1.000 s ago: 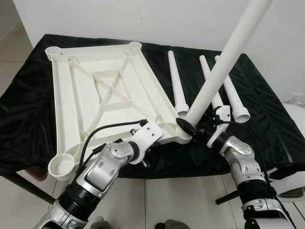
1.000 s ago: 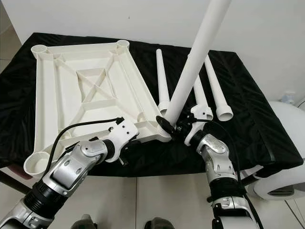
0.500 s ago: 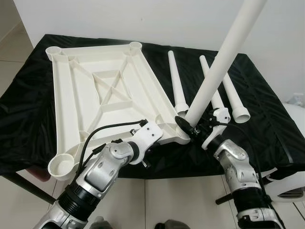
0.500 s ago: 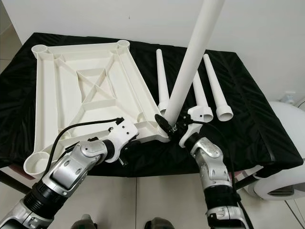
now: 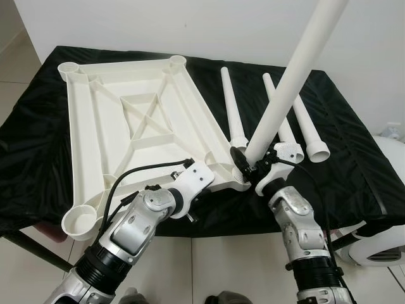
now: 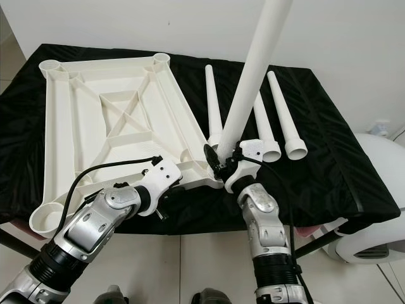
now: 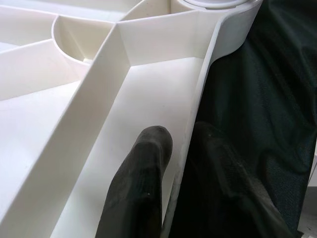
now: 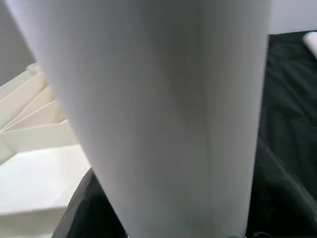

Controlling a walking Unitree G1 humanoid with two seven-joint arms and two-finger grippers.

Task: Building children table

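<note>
A white plastic table top (image 5: 120, 133) lies upside down on a black-covered table, ribs and corner sockets facing up. My left gripper (image 7: 181, 148) is shut on its near rim, one finger (image 7: 143, 168) inside the rim and one outside. My right gripper (image 5: 248, 166) is shut on a long white table leg (image 5: 288, 88), low on it. The leg rises steeply, leaning up and to the right, its foot at the near right corner socket (image 5: 237, 180). The white leg (image 8: 163, 114) looms close in the right wrist view.
Three more white legs (image 5: 232, 107) (image 5: 280, 114) (image 5: 310, 130) lie side by side on the black cloth (image 5: 348, 158) right of the table top. A white wall stands behind. Tiled floor (image 5: 209, 259) lies below the table's near edge; a white rounded object (image 5: 386, 244) sits at the right.
My right arm has moved left and the held leg has swung more upright, its foot staying at the corner socket. The left gripper still holds the rim.
</note>
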